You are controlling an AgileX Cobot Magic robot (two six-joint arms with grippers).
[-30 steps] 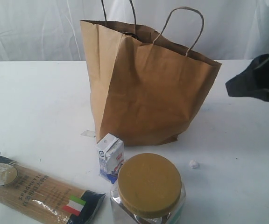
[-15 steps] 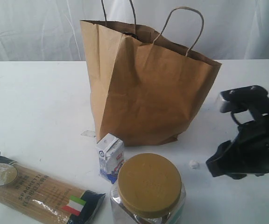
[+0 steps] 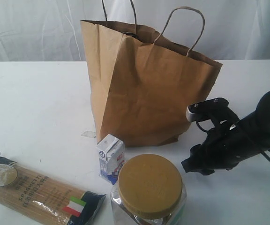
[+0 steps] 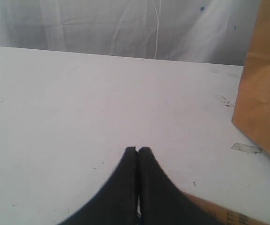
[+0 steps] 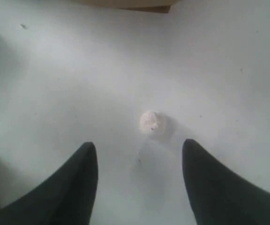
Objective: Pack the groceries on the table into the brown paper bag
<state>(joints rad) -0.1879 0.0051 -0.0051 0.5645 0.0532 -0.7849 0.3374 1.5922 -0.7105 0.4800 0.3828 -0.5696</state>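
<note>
**Now 3 groceries lie in front of the bag, and neither gripper holds one**

Firstly, the left gripper (image 4: 138,150) has its jaws pressed together on nothing, above bare table (image 3: 41,103); it is out of the exterior view.

Furthest left lies the spaghetti pack (image 3: 36,190), flat on the table. Its long axis runs slantwise, with the flag end toward the jar. I judge it light, with slick film and brittle strands inside. It is best pinched across its narrow width near the middle, so neither end droops.

Next, the small white-blue carton (image 3: 111,158) stands upright just in front of the bag, gable up. It is probably light and stiff but crushable, so a gentle squeeze on 2 flat opposite sides suits it.

Beside it, the clear jar (image 3: 149,187) stands upright, mustard lid up. It looks the heaviest of the 3, hard and smooth-walled. It also looks wide, so the jaws would need to spread well to take the body below the lid.

Behind them, the brown paper bag (image 3: 144,84) stands upright with its mouth and handles up. Its thin walls should give way if bumped.

Furthest right, the right gripper (image 5: 138,144) hangs low over the table beside the jar. Its jaws are spread and empty, with only a small white lump (image 5: 152,123) just ahead of them.
</note>
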